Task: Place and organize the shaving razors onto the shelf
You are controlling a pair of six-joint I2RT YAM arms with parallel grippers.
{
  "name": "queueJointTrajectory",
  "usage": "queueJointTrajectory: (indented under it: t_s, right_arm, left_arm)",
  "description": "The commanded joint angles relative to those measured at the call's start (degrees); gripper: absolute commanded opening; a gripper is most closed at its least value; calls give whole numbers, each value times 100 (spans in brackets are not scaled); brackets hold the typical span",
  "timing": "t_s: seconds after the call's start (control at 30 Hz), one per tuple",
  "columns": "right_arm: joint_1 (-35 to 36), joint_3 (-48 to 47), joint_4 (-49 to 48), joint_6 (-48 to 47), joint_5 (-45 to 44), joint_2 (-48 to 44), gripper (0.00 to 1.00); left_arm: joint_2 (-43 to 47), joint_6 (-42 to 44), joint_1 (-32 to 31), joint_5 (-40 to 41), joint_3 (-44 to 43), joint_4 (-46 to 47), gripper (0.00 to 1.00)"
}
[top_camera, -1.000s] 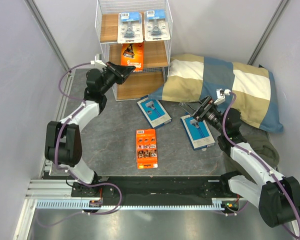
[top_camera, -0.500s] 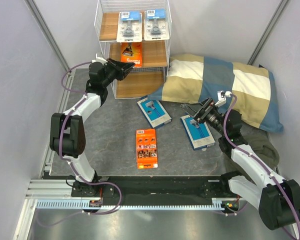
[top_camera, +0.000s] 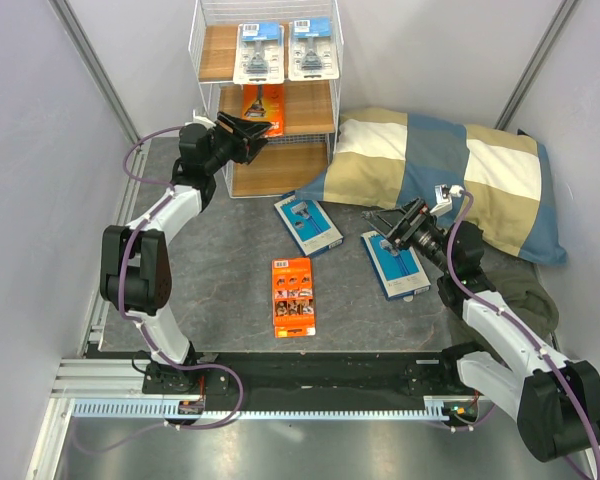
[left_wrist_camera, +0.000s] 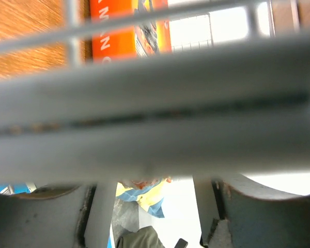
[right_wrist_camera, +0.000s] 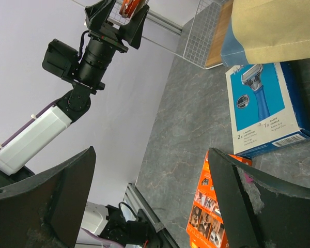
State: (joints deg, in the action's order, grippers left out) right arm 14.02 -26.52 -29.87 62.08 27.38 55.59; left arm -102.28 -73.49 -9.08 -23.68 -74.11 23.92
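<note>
The step looks like a release: the left end effector (top_camera: 251,131) sits at the shelf's (top_camera: 216,60) middle tier, fingers spread, with an orange pack (top_camera: 262,101) standing there unpinched. The right end effector (top_camera: 386,224), also spread, hovers over a blue box (top_camera: 398,266) on the tabletop (top_camera: 220,270); next, it probably must descend and pinch it.

Shelf (top_camera: 217,57): wht wire w/ wood tiers (matt); pillow (top_camera: 450,170) cloth.
</note>
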Motion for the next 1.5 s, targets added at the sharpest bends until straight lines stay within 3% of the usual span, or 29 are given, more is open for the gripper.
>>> queueJointTrajectory:
  t_s: [0.0,0.2,0.3,0.33,0.43,1.0,1.47]
  right_arm:
    - [-31,68,-142,-56,66,-110,98]
    - [-31,130,-142,-56,66,-136,98]
    - [-31,139,-151,-47,75,-136,98]
    - [-31,147,-160,-56,84,-136,98]
    - [-22,139,-168,-65,101,-119,98]
    - [-22,139,-186,-118,180,21,98]
    - [-31,446,-485,-109,417,443,98]
  left_arm:
    - [147,327,-50,-286,-166,-203,65]
    - [463,801,-85,-348,27,-117,70]
    - [700,994,-85,-339,194,103,78]
    - [753,1065,-85,-321,264,139,87]
    - [902,1162,-85,-356,274,192,92]
    - [1491,1294,-85,-558,1003,-28,93]
    - [2748,1698,-85,-883,3059,-247,92]
